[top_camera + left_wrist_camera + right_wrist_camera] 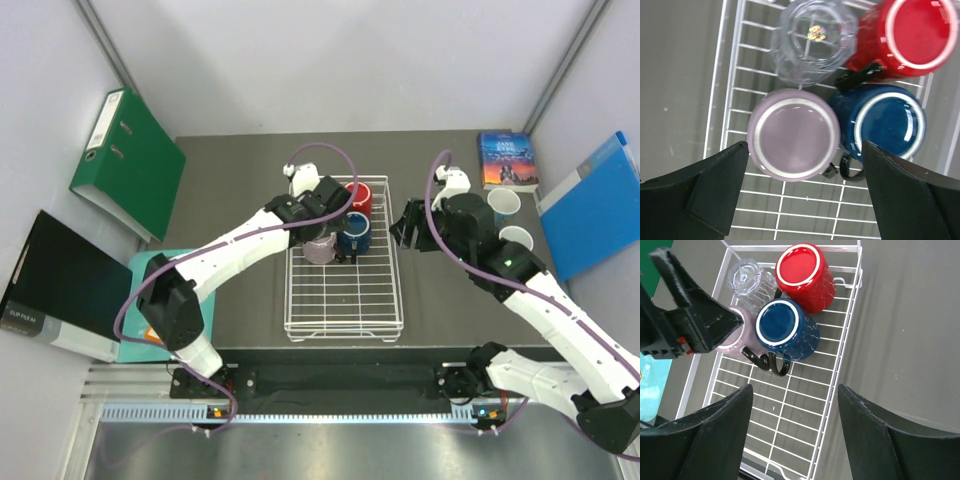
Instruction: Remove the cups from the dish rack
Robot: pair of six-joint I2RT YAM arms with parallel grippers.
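The white wire dish rack (345, 300) lies mid-table. At its far end stand a red mug (361, 197), a dark blue mug (354, 236) and a mauve-pink mug (321, 250). The clear glass tumbler (812, 42) is beside them, hidden under my left arm in the top view. My left gripper (802, 165) is open just above the mauve-pink mug (792, 132), a finger on each side, not touching. My right gripper (795, 400) is open and empty over the rack's right side (805, 415), near the dark blue mug (782, 325). Two pale cups (503, 205) (516, 238) stand on the table right of the rack.
A green binder (130, 160) and a black folder (60, 285) lean at the left, with a teal object (150, 320) below them. A book (507, 160) and a blue folder (600, 205) lie at the back right. White walls enclose the table.
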